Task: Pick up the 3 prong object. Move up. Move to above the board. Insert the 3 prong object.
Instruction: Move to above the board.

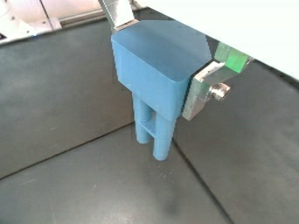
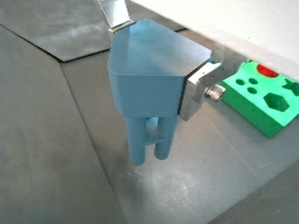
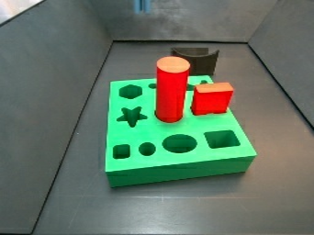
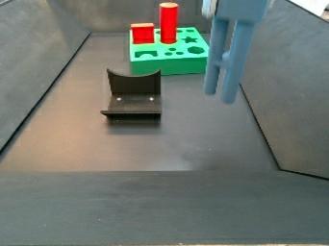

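Note:
My gripper (image 1: pixel 159 59) is shut on the blocky head of the slate-blue 3 prong object (image 1: pixel 152 74), with a silver finger on each side in both wrist views (image 2: pixel 152 74). The prongs point down and hang clear of the dark floor. In a side view the 3 prong object (image 4: pixel 232 48) hangs in the air to the right of the black curved block and nearer than the green board (image 4: pixel 193 65). The board (image 3: pixel 185 170) shows its star, hexagon, circle, oval and rectangle holes. It also shows in a wrist view (image 2: pixel 263 105), off to one side.
A tall red cylinder (image 3: pixel 171 87) and a red block (image 3: pixel 212 98) stand in the board. A black curved block (image 4: pixel 131 94) lies on the floor near the board, also in the other side view (image 3: pixel 194 60). Grey walls slope up around the floor.

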